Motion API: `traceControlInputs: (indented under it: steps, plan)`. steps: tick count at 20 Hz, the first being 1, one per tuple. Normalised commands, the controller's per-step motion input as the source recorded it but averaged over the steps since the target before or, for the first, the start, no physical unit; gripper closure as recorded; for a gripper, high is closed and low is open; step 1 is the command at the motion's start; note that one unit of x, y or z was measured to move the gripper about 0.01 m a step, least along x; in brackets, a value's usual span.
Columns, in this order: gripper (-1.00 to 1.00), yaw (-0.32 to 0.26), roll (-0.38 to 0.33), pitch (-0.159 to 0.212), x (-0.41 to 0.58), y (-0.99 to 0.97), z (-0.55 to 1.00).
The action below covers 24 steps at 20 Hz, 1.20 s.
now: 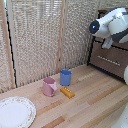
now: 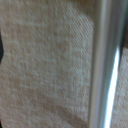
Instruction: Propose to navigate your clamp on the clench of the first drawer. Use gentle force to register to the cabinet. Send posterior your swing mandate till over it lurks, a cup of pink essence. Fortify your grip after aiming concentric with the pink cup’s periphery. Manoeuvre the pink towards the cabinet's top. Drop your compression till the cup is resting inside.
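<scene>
1. From the exterior view I see the white arm point(image 1: 112, 25) at the upper right of that view, in front of the cabinet point(image 1: 111, 57).
2. The clamp itself is visible but blurry in the exterior view; I cannot tell whether its fingers are wide or narrow.
3. The wrist view is filled by a woven beige surface point(image 2: 50, 65), blurred, with a bright metal bar point(image 2: 105, 65) running across it. I cannot tell what this bar belongs to.
4. One drawer front of the cabinet shows a slim silver bar handle point(image 1: 108, 60). I cannot tell from this view whether it is the first drawer.
5. The pink cup point(image 1: 49, 86) stands upright on the wooden table point(image 1: 90, 100), well apart from the cabinet.
6. A blue cup point(image 1: 65, 77) stands just beside the pink cup, toward the exterior view's right.
7. A yellow block point(image 1: 67, 92) lies near both cups.
8. A white plate point(image 1: 15, 112) rests at the exterior view's lower left.
</scene>
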Motion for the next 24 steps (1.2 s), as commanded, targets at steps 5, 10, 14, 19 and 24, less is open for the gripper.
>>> traceControlInputs:
  steps: [5, 10, 14, 19, 24]
  plan:
    - [1.00, 0.000, 0.017, 0.000, 0.014, -0.36, 0.06]
    - [1.00, 0.000, -0.070, 0.000, -0.006, -0.02, 0.37]
    - [1.00, -0.010, -0.063, 0.000, 0.000, 0.42, 0.23]
    - [1.00, -0.074, -0.022, 0.000, 0.177, 0.86, 0.08]
    - [1.00, -0.046, -0.017, 0.022, 0.221, 0.92, 0.06]
